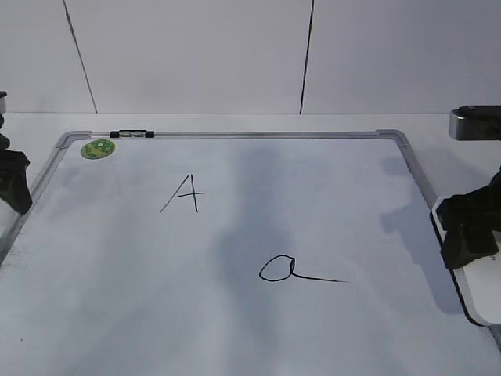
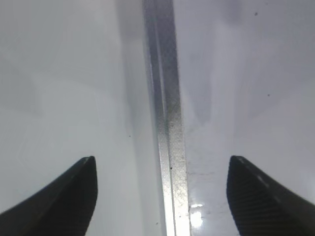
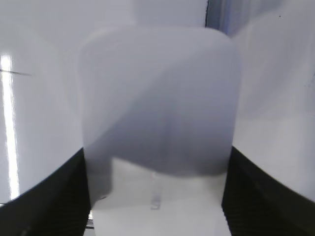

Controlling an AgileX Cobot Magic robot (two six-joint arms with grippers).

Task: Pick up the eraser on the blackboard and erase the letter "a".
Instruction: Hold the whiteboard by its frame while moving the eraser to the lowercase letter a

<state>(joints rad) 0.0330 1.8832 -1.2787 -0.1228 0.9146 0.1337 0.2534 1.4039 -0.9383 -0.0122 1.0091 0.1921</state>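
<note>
The blackboard [image 1: 117, 266] is a white board with a silver frame, lying flat. The lowercase letter "a" [image 1: 286, 270] is drawn in black right of the board's middle, unsmudged. The white eraser [image 1: 485, 294] is held up above the board's right edge and fills the right wrist view [image 3: 157, 98]. My right gripper [image 1: 468, 235] has a jaw against each long side of the eraser [image 3: 156, 151], shut on it. My left gripper [image 1: 14, 184] is open and empty over the board's left frame rail [image 2: 167, 123], its jaws [image 2: 162, 159] straddling the rail.
A capital "A" [image 1: 184, 193] is drawn at the board's upper left. A round green sticker [image 1: 98, 148] sits in the top left corner. A small black and silver object [image 1: 131, 135] lies on the top frame. A white wall stands behind the table.
</note>
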